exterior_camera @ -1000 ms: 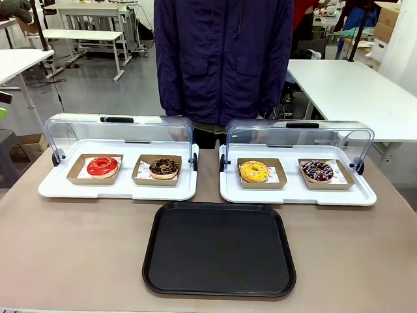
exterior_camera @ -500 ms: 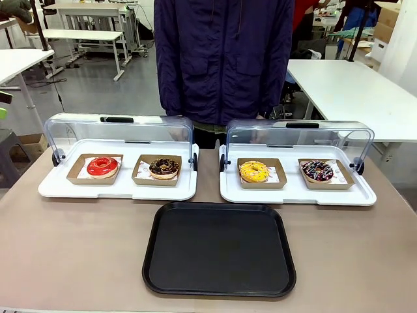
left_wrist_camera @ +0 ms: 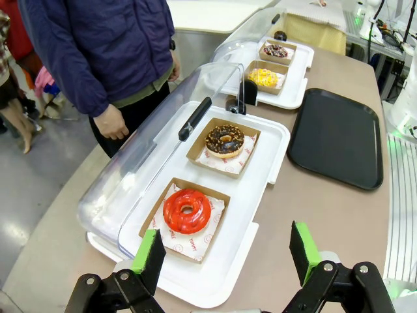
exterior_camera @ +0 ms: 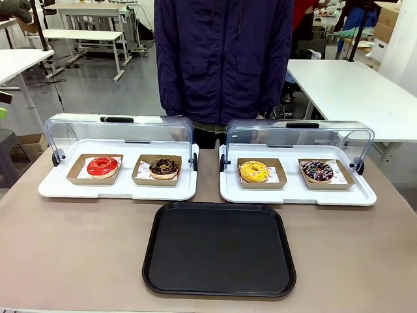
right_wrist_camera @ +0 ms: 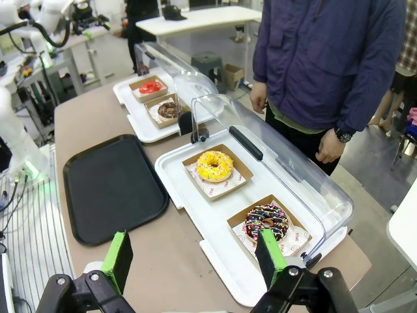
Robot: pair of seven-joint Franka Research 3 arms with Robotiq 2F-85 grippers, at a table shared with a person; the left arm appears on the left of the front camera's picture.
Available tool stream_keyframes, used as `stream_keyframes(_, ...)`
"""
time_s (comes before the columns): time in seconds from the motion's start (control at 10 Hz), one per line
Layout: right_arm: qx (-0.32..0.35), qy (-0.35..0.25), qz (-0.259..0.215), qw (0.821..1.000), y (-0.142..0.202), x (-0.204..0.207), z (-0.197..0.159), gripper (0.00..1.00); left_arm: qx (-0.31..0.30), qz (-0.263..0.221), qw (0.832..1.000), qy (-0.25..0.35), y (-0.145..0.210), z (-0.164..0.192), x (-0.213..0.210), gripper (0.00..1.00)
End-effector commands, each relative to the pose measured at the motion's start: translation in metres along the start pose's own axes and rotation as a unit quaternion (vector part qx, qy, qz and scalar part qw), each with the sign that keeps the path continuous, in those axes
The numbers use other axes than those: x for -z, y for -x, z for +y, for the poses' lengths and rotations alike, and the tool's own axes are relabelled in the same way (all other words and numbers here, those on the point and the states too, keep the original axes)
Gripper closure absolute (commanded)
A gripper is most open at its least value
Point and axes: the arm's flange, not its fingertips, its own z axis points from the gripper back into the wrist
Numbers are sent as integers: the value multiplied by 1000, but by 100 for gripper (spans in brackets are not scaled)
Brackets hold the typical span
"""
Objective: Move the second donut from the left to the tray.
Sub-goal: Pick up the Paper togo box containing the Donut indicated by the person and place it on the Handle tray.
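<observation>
The chocolate donut with tan crumbs [exterior_camera: 163,167] [left_wrist_camera: 224,139] [right_wrist_camera: 170,109] sits in its brown cardboard tray on the left white display tray [exterior_camera: 58,189], right of the red-glazed donut [exterior_camera: 102,165] [left_wrist_camera: 187,210]. The black serving tray [exterior_camera: 219,248] [left_wrist_camera: 335,135] [right_wrist_camera: 111,186] lies bare at the table's near middle. My left gripper [left_wrist_camera: 223,253] hangs open high above the table's left end, nothing between its fingers. My right gripper [right_wrist_camera: 193,260] is open above the right end, also holding nothing.
The right display tray [exterior_camera: 296,194] holds a yellow donut [exterior_camera: 254,171] [right_wrist_camera: 214,165] and a dark sprinkled donut [exterior_camera: 317,171] [right_wrist_camera: 266,222]. Both clear domed lids [exterior_camera: 120,134] stand raised at the back. A person in a dark blue jacket [exterior_camera: 223,59] stands at the far side.
</observation>
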Motion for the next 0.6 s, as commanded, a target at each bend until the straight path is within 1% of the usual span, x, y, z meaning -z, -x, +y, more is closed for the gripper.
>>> stream_keyframes(0.0, -11, 0, -12, 1000, -1, 2, -2, 0, 4, -3, 1000, 4, -2, -1, -1, 0)
stream_keyframes(0.5, -11, 0, -12, 1000, -1, 2, -2, 0, 4, -3, 1000, 4, -2, -1, -1, 0)
